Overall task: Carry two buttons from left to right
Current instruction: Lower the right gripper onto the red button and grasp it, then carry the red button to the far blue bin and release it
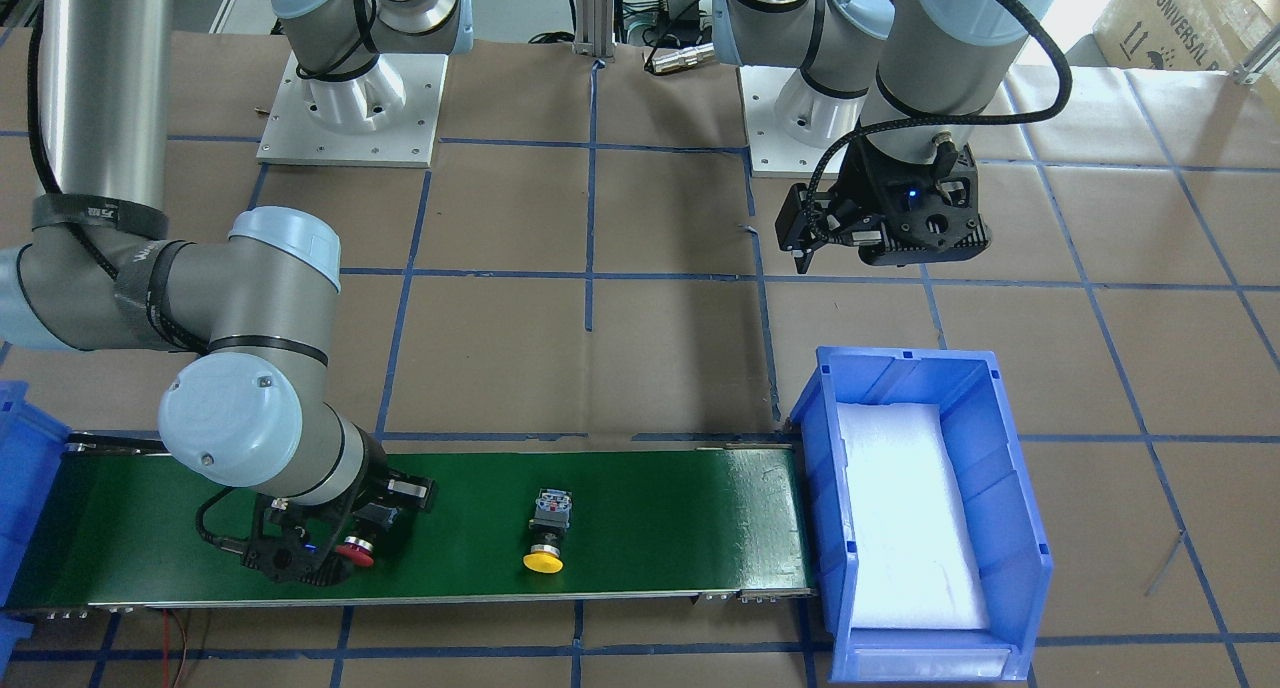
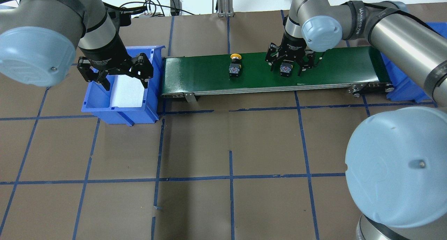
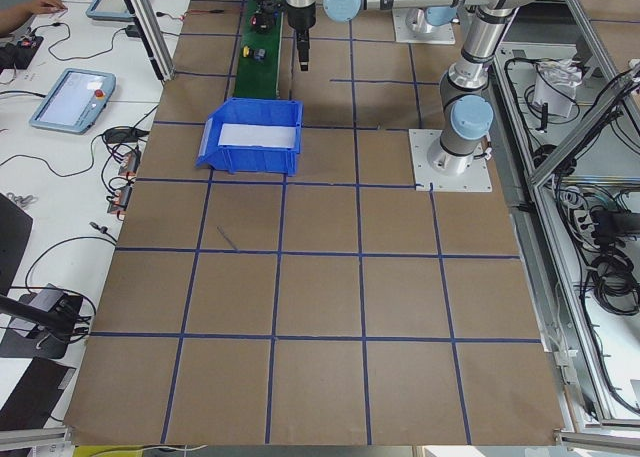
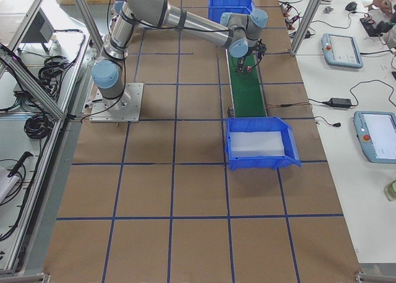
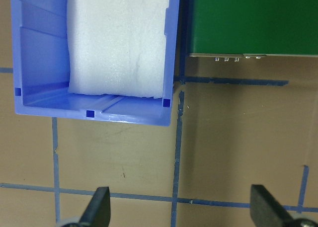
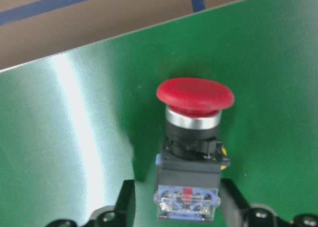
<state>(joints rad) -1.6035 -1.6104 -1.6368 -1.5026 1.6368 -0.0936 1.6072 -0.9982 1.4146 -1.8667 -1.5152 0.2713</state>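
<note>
Right end effector (image 6: 179, 187) brackets domed red button (image 6: 195, 95) on sheeny green belt (image 6: 278, 63).

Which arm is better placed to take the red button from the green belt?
The right arm. The right gripper is low over the red button, jaws open on both sides of it. The left gripper hangs open near the blue bin, off the belt.

The desk (image 2: 265, 142), brown with blue tape lines, carries a green conveyor (image 2: 202, 72). A blue bin (image 2: 118, 114) sits just beside one conveyor end, a second blue bin (image 2: 401, 91) at the other.
</note>
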